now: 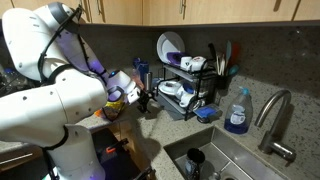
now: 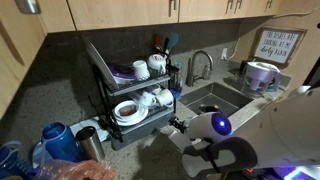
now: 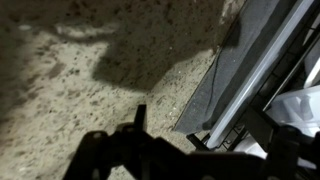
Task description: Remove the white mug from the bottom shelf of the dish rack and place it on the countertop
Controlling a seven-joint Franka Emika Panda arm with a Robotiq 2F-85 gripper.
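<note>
One dish rack [image 2: 100, 75] with two shelves stands on the speckled countertop [image 3: 70, 90], at nine o'clock of the single sink [image 2: 222, 100] and its one faucet [image 2: 198, 65]. In an exterior view the top shelf carries two white cups [image 2: 148, 68] and one leaning plate [image 2: 122, 72]. The bottom shelf holds one bowl [image 2: 128, 111] and, at its three o'clock, two white cup shapes side by side. The nearer of these reads as the white mug [image 2: 152, 99], sitting in the rack. The one gripper [image 2: 178, 124] hangs off the rack's front corner, at about five o'clock of the mug and apart from it. In the wrist view both dark fingers show, with the rack's frame at three o'clock. The rest is in shadow, but the claw is wide. One blue soap bottle [image 1: 237, 112] stands at nine o'clock of the faucet.
</note>
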